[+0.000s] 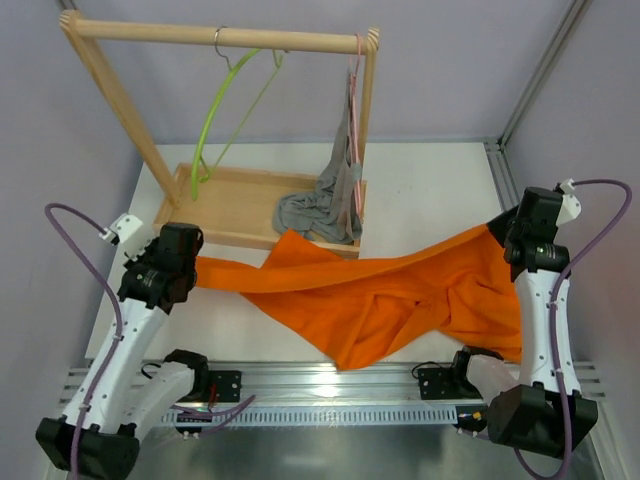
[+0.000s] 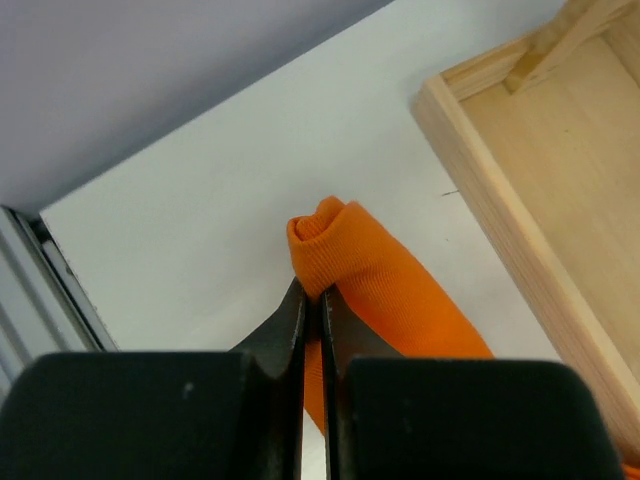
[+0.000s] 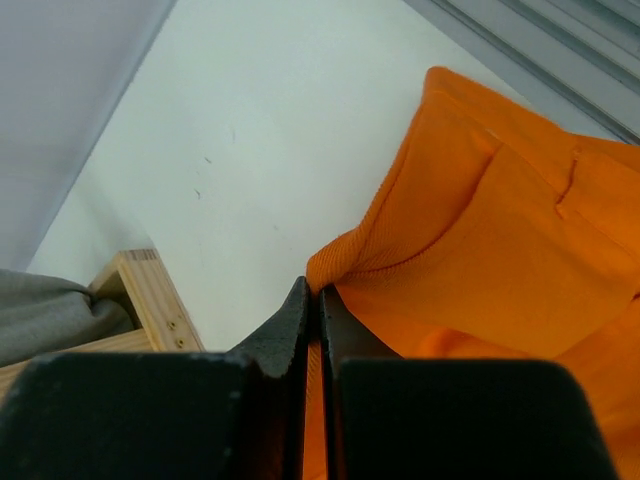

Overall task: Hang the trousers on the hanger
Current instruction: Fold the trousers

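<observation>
Clamping a rolled leg end of the orange trousers point(image 1: 380, 295) in the left gripper point(image 2: 312, 292); pinching a ribbed edge likewise in the right gripper point(image 3: 312, 292). Stretching the soft, creased cloth across the white table point(image 1: 430, 190), probably spreading it for draping over the thin lime-green hanger point(image 1: 215, 110) dangling from the wooden rail point(image 1: 150, 32).

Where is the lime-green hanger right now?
Top view, upper left: the hanger hangs on the rail over the tray, left of the pink hanger.
</observation>
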Controlling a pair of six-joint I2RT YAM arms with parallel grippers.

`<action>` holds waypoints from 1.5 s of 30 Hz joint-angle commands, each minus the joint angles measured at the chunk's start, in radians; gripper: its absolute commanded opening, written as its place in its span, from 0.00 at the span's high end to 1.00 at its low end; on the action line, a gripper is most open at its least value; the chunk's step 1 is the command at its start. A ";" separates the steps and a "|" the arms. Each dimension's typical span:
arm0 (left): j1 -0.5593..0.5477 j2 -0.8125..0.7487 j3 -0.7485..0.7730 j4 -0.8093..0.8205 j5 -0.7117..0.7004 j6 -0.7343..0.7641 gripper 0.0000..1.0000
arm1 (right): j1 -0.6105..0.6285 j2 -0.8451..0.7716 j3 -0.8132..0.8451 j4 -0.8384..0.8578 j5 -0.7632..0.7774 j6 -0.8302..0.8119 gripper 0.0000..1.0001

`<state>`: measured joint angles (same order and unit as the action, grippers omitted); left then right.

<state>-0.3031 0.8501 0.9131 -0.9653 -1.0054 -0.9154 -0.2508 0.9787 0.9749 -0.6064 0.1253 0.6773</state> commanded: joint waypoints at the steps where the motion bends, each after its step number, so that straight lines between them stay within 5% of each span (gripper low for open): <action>1: 0.251 -0.005 -0.035 0.195 0.302 0.082 0.99 | -0.004 0.011 0.027 0.207 -0.010 -0.001 0.96; 5: 0.491 0.084 -0.031 0.243 0.548 0.131 0.99 | -0.002 0.060 0.008 0.272 -0.024 0.007 0.96; 8: 0.556 0.174 0.006 0.257 0.619 0.156 1.00 | -0.001 0.103 0.001 0.330 -0.050 0.033 0.96; 16: 0.561 0.277 0.056 0.396 0.660 0.179 1.00 | 0.015 0.192 0.004 0.488 -0.075 0.076 0.96; 33: 0.591 0.619 0.313 0.376 0.680 0.222 1.00 | 0.027 0.420 0.059 0.536 -0.050 0.085 0.96; 45: 0.591 0.684 0.363 0.411 0.752 0.254 0.99 | 0.028 0.505 0.107 0.511 -0.061 0.084 0.96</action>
<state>0.2703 1.5417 1.2221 -0.6300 -0.2584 -0.6937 -0.2176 1.4830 1.0237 -0.1646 0.0334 0.7635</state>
